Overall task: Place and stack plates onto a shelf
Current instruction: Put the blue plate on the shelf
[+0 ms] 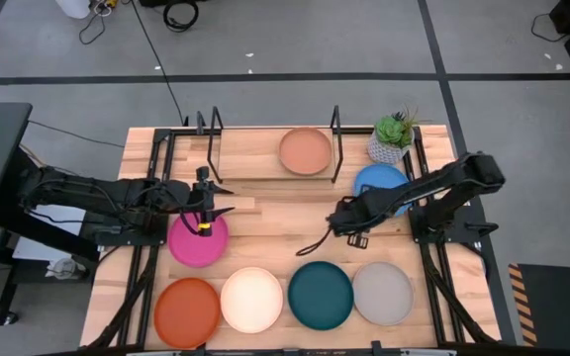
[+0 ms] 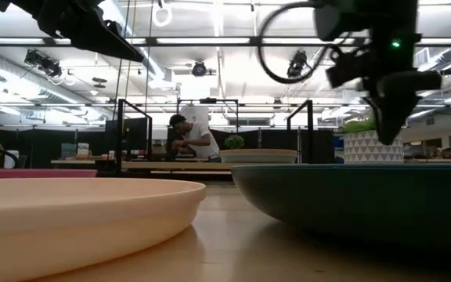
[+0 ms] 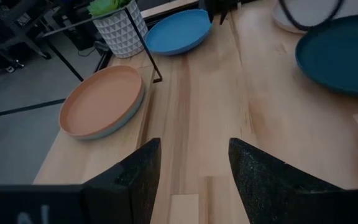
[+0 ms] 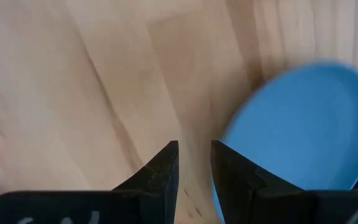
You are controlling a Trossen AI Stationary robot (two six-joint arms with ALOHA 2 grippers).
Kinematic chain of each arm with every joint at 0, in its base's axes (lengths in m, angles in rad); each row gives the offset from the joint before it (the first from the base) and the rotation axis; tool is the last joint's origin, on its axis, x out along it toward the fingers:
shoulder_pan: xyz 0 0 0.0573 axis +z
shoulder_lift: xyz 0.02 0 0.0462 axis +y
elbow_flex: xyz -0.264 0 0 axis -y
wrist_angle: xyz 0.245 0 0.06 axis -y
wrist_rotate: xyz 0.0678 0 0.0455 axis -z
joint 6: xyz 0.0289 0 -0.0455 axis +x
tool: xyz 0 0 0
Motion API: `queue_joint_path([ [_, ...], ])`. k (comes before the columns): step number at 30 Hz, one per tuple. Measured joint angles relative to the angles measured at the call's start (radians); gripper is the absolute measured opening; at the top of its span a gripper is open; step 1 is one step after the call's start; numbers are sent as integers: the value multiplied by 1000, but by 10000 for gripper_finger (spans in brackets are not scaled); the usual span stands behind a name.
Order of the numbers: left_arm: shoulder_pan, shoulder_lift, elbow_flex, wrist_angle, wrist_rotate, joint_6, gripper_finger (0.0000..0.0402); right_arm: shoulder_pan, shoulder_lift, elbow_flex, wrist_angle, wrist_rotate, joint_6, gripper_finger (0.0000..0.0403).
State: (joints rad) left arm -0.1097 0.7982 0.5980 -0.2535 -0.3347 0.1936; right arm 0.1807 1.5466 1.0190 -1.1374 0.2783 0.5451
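On the shelf [image 1: 255,153], a light plank between black frames, the tan plate [image 1: 305,150] [image 3: 101,102] lies on what looks like a pale plate below it. The magenta plate [image 1: 198,242] lies flat under my left gripper [image 1: 224,200] [image 3: 194,155], which hovers open and empty above the wood. The blue plate [image 1: 382,183] [image 4: 303,130] lies on the table beside the shelf. My right gripper [image 1: 336,222] [image 4: 196,152] [image 2: 387,117] points down just left of it, narrowly open and empty. Orange [image 1: 187,311], cream [image 1: 251,300], dark teal [image 1: 320,295] and grey [image 1: 382,293] plates line the near edge.
A potted plant [image 1: 394,138] stands at the shelf's right end, behind the blue plate. The shelf's black upright frames [image 1: 336,129] rise at its ends. Bare wood lies between the two grippers. A person [image 2: 194,141] stands far off in the room.
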Motion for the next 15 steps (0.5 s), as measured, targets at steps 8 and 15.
queue_joint_path([
  [8, 0, 0, 0, 27, 0, 1, 196, -66, -97, -175, 61, -30, 65, 124],
  [15, 0, 0, 0, 27, 0, 2, 196, -165, -85, -233, 123, -63, 15, 166],
])
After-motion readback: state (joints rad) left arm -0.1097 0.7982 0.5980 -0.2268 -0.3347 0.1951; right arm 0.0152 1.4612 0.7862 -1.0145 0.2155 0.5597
